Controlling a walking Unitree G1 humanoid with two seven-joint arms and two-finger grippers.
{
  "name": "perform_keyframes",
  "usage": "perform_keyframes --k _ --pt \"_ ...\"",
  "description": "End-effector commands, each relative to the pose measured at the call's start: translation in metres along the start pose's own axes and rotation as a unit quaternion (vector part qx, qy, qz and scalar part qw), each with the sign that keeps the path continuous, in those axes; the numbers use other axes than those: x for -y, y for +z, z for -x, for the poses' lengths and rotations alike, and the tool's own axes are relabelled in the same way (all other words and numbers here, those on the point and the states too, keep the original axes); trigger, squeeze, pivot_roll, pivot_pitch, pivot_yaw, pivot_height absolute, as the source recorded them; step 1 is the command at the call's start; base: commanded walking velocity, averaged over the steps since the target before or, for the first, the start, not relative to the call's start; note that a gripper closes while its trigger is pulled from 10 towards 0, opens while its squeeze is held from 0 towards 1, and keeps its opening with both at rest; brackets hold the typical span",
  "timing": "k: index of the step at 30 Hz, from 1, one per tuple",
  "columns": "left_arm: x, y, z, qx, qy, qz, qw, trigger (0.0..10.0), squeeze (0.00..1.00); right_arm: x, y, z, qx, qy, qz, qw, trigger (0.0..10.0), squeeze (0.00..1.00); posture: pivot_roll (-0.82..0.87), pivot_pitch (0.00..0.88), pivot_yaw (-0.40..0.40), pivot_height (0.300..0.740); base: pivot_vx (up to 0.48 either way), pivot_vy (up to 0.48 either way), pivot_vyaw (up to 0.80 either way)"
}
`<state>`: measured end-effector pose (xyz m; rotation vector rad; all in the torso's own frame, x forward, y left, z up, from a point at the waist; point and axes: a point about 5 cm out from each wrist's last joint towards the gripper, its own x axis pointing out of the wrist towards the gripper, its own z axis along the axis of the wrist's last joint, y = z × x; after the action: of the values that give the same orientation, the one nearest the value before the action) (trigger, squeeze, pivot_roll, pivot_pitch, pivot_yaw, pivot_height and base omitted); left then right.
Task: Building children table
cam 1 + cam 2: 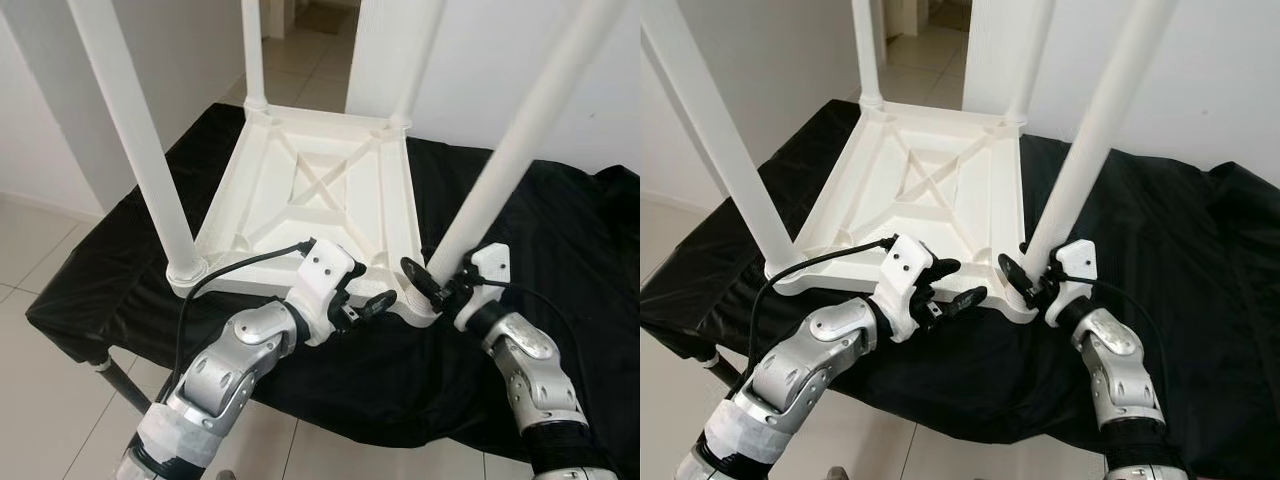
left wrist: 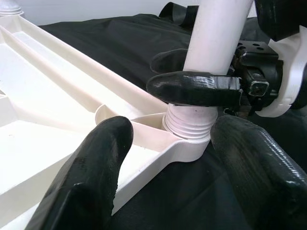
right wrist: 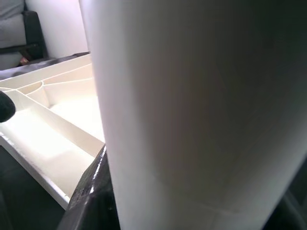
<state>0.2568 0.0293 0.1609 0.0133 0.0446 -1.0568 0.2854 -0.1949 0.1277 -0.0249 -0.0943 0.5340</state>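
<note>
White plastic table (image 1: 320,190) lies upside down on a black cloth (image 1: 560,250); four legs point up. Right gripper (image 1: 440,283) is at the near-right leg (image 1: 490,190), 5 o'clock corner of the tabletop, fingers open around the leg just above its threaded base. Left gripper (image 1: 365,300) sits at the near edge, 6 o'clock, fingers (image 2: 96,163) spread, holding nothing, aimed at that corner socket.
</note>
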Motion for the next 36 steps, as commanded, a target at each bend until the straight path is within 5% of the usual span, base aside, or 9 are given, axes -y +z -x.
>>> perform_keyframes --k 1,16,18,21,23,32,33,35,36 --pt "0.003 -0.001 0.0 -0.008 -0.02 0.0 1.0 10.0 0.0 -0.003 -0.009 0.005 -0.02 0.006 -0.017 1.0 10.0 0.0 -0.07 0.0 -0.045 0.74 0.0 0.0 0.0" --pt "0.003 -0.009 -0.002 -0.019 -0.025 0.007 0.999 10.0 0.0 -0.025 -0.013 0.0 -0.049 -0.194 -0.056 0.978 10.0 0.0 -0.08 0.0 -0.039 0.74 0.0 0.0 0.0" --pt "0.003 -0.009 -0.002 -0.02 -0.025 0.008 0.999 10.0 0.0 -0.028 -0.013 0.001 -0.046 -0.235 -0.056 0.969 10.0 0.0 -0.08 0.0 -0.04 0.74 0.0 0.0 0.0" --pt "0.003 -0.01 -0.002 -0.023 -0.027 0.007 0.999 10.0 0.0 -0.034 -0.015 0.005 -0.049 -0.369 -0.066 0.926 10.0 0.0 -0.08 0.0 -0.04 0.74 0.0 0.0 0.0" --pt "0.004 -0.011 -0.002 -0.024 -0.029 0.006 0.999 10.0 0.0 -0.04 -0.015 0.003 -0.046 -0.388 -0.079 0.917 10.0 0.0 -0.07 0.0 -0.043 0.74 0.0 0.0 0.0" --pt "0.005 -0.01 -0.002 -0.022 -0.029 0.01 0.999 10.0 0.0 -0.056 -0.007 -0.01 -0.041 -0.354 -0.087 0.93 10.0 0.0 -0.07 0.0 -0.05 0.74 0.0 0.0 0.0" --pt "0.005 -0.009 -0.002 -0.021 -0.027 0.01 0.999 10.0 0.0 -0.056 -0.007 -0.009 -0.043 -0.355 -0.088 0.93 10.0 0.76 -0.07 0.0 -0.05 0.74 0.0 0.0 0.0" --pt "0.004 -0.009 -0.001 -0.021 -0.027 0.01 0.999 10.0 0.0 -0.056 -0.007 -0.009 -0.044 -0.359 -0.089 0.928 10.0 0.76 -0.07 0.0 -0.05 0.74 0.0 0.0 0.0" --pt "0.004 -0.009 -0.001 -0.021 -0.026 0.01 0.999 10.0 0.0 -0.055 -0.006 -0.009 -0.043 -0.36 -0.086 0.928 10.0 1.0 -0.07 0.0 -0.054 0.74 0.0 0.0 0.0"
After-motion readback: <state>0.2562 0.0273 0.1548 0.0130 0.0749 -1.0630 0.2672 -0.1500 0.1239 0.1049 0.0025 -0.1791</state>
